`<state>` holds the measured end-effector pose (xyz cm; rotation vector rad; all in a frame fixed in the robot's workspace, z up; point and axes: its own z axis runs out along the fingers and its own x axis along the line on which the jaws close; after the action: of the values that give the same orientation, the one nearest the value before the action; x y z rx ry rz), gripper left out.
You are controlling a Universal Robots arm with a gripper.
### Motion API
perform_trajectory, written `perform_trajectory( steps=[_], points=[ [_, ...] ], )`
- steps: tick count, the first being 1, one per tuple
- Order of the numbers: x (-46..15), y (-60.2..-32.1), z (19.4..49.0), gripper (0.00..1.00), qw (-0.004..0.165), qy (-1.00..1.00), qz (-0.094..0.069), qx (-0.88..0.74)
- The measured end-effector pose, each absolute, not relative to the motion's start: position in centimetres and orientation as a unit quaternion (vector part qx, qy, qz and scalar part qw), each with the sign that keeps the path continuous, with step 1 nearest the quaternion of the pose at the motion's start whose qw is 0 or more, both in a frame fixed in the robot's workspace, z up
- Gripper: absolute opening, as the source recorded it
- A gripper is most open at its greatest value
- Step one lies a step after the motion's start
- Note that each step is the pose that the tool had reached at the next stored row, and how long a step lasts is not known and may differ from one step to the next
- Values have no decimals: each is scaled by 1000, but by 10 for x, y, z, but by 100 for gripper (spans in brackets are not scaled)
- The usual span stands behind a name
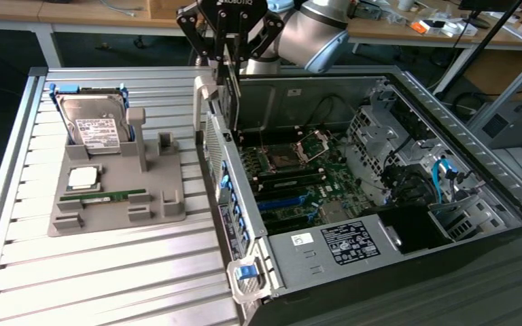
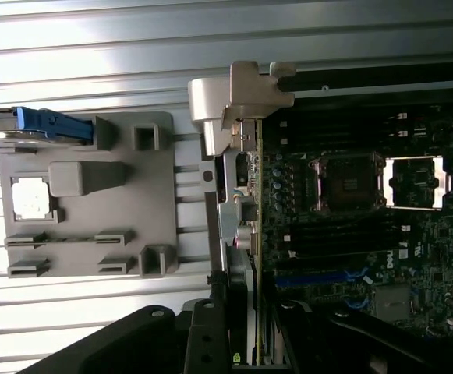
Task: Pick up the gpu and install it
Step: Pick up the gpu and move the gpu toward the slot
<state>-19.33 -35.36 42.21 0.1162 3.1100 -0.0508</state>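
With the tool [image 1: 228, 58] clamped on the upright gpu [image 1: 228, 95], which is hung over the open computer case [image 1: 298, 95] at its side wall, the silver bracket [image 2: 218, 109] could be caught on that wall if lowered askew.

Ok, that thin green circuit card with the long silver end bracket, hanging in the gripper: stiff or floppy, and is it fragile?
Probably stiff: the thin green gpu card hangs straight from the gripper, edge-on, with no sag. Likely heavier on one side, where its long silver metal bracket sits. Likely fragile: a thin board edge near the open black computer case's wall.
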Motion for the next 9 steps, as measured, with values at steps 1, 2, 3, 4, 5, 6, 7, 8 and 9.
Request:
perform_trajectory(
  steps=[1, 2, 3, 4, 5, 6, 7, 8, 9],
  points=[
    [-193, -354, 422, 27, 14, 999, -16, 37],
    [-192, -354, 422, 27, 14, 999, -16, 37],
    [-192, -354, 422, 27, 15, 999, -16, 37],
    [-191, -354, 422, 27, 15, 999, -16, 37],
    [-191, -354, 422, 27, 14, 999, -16, 37],
    [-190, -354, 422, 27, 15, 999, -16, 37],
    [-190, -354, 422, 27, 14, 999, -16, 37],
    [-189, -354, 422, 27, 14, 999, -16, 37],
    [-189, -354, 422, 27, 15, 999, -16, 37]
  ],
)
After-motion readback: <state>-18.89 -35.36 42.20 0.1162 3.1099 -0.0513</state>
